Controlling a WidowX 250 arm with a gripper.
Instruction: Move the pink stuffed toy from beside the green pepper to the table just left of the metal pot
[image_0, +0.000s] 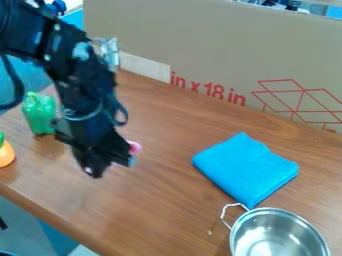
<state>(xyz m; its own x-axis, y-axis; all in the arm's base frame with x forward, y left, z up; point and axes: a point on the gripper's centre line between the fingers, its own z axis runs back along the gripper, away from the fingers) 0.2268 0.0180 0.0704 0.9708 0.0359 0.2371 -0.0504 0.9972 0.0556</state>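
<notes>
Well, from biggest to smallest:
- The wooden table (174, 210) ran beneath everything, with a cardboard panel (200, 45) upright behind.
- The black arm (80, 65) hung close to the green pepper (40, 112); a sideways swing could likely have toppled it.
- The folded blue cloth (247, 167) lay right beside the metal pot (267, 225), near its wire handle (226, 215). A snag there, I judged, might have dragged one with the other.
- The gripper (107, 165) hung low, left of the cloth in the view; I could not tell whether it was apart or together, or holding anything.
- The orange thing (6, 154) sat near the table's edge, where a knock might have sent it off.
- The small pink thing (135, 147) was just beside the gripper, so coming down off-centre could have pushed it away.
</notes>
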